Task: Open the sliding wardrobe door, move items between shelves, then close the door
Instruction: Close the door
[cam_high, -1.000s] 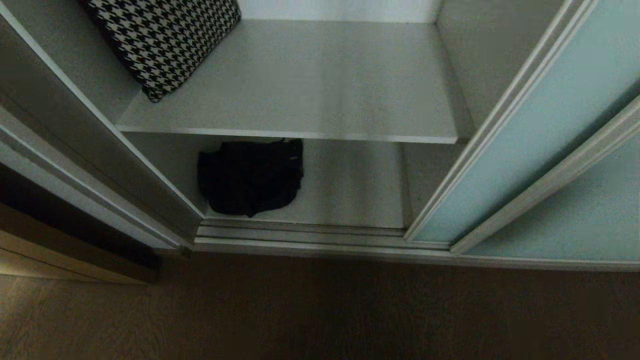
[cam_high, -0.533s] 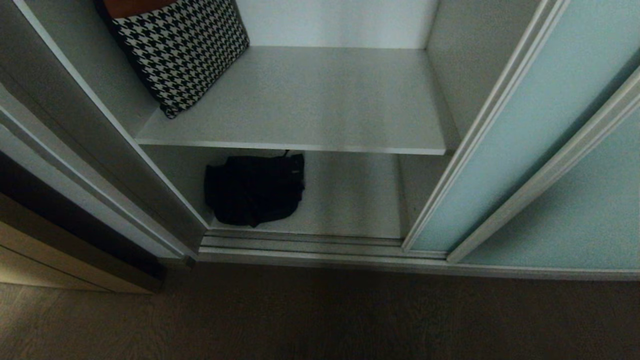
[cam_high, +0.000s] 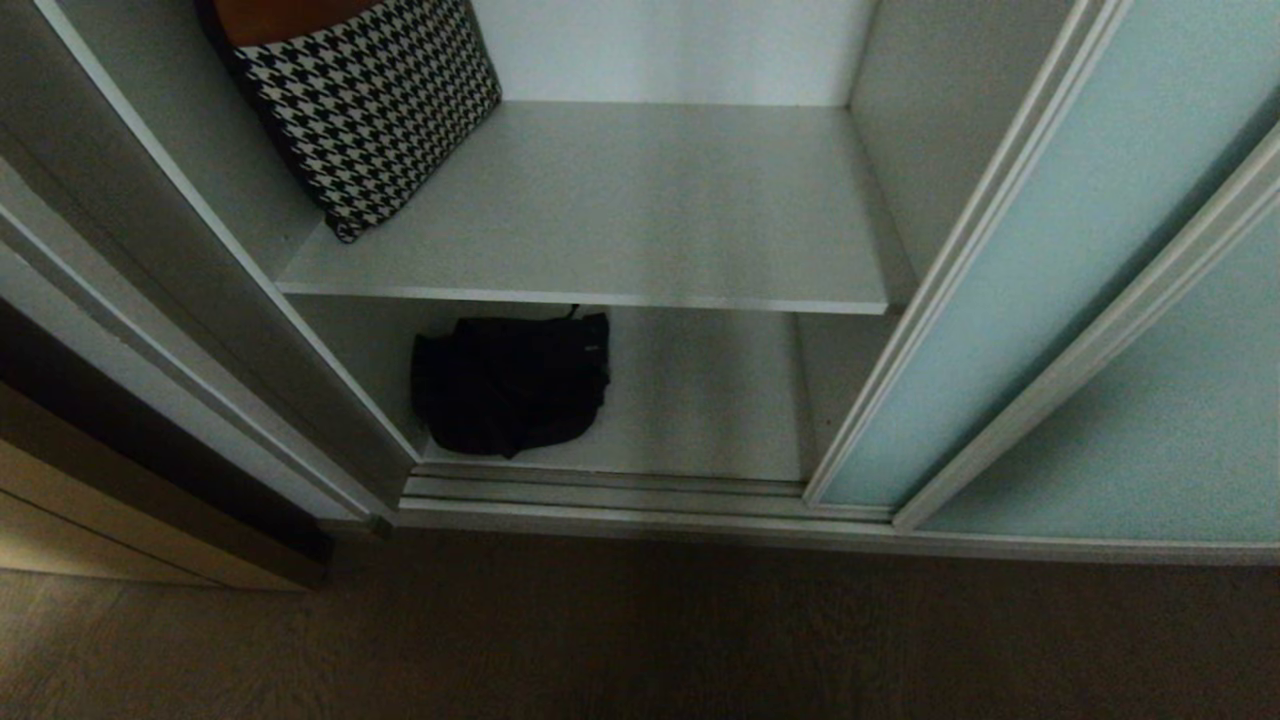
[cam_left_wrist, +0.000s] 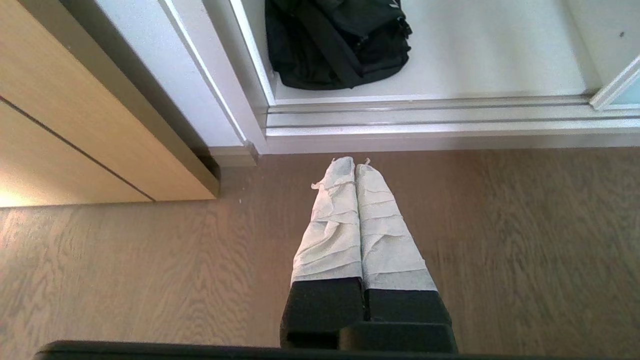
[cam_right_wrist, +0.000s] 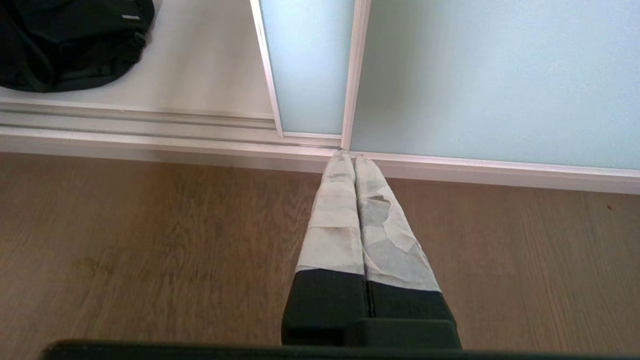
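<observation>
The sliding wardrobe door (cam_high: 1010, 260), frosted pale blue-green glass in a silver frame, stands slid to the right and leaves the left bay uncovered. A soft black bag (cam_high: 510, 385) lies on the lower shelf (cam_high: 700, 400), near its left front corner; its broad strap shows in the left wrist view (cam_left_wrist: 335, 42). The upper shelf (cam_high: 640, 200) is bare apart from a houndstooth piece at its left. My left gripper (cam_left_wrist: 355, 162) hangs shut over the wood floor before the track, holding nothing. My right gripper (cam_right_wrist: 347, 156) is shut too, in front of the door frames.
A black-and-white houndstooth cushion or bag (cam_high: 370, 100) leans in the upper shelf's left corner. A ribbed silver floor track (cam_high: 600, 495) runs along the threshold. A second frosted panel (cam_high: 1150, 430) stands in front at the right. A light wood cabinet (cam_left_wrist: 75, 125) adjoins the wardrobe's left.
The head camera has tilted up: the whole wardrobe sits lower in the picture and more of the upper shelf's back wall shows. Bag, door and both grippers have not moved.
</observation>
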